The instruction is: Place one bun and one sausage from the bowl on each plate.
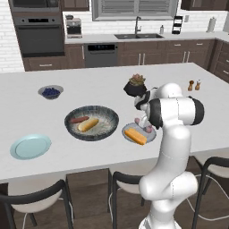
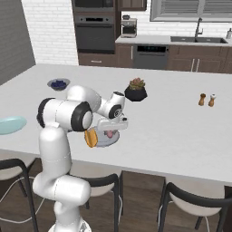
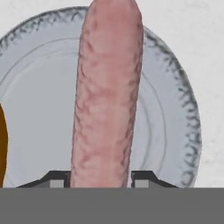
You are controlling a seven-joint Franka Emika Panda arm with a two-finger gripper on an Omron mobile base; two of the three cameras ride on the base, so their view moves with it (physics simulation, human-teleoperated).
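My gripper point(image 3: 101, 179) is shut on the pale pinkish sausage point(image 3: 107, 96), which lies lengthwise over the grey plate point(image 3: 39, 109). In the left base view the gripper point(image 1: 144, 121) hangs low above that plate point(image 1: 127, 130), with the sausage point(image 1: 148, 129) at the plate's right side. The bright orange bun point(image 1: 135, 136) lies on the same plate. The dark speckled bowl point(image 1: 109, 117) holds the red-brown sausage point(image 1: 79, 120) and the yellow-tan bun point(image 1: 88, 125). The light blue-green plate point(image 1: 30, 146) lies bare at the near left.
A small blue bowl of berries point(image 1: 50, 92) sits far left. A potted plant in a black pot point(image 1: 135, 85) stands just behind the gripper. Salt and pepper shakers point(image 1: 194, 85) stand to the right. Chairs point(image 1: 127, 181) line the counter's near edge.
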